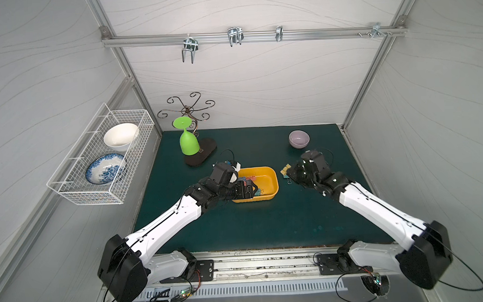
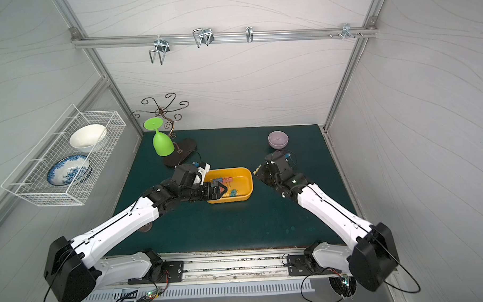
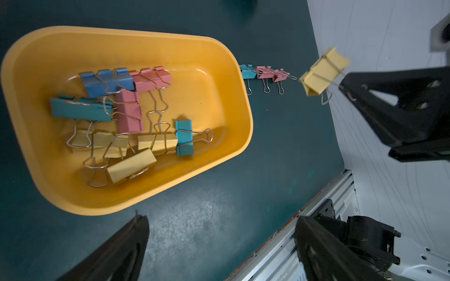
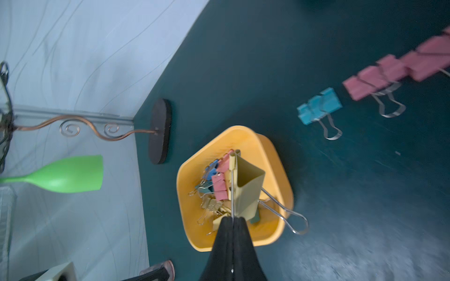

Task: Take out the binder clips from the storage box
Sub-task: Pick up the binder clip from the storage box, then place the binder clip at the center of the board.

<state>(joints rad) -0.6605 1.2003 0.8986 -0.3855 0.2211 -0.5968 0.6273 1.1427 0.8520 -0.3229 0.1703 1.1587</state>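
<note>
Binder clip (image 4: 250,189) in right end effector (image 4: 232,219)

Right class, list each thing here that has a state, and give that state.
left pincer, open, holding nothing
right pincer, shut on the yellow clip by its handle
storage box, upright, binder clips inside
yellow clip, held up, outside the storage box
teal clip, lying out on the mat
green glass, upside down at the rack
lilac bowl, upright, empty
</note>
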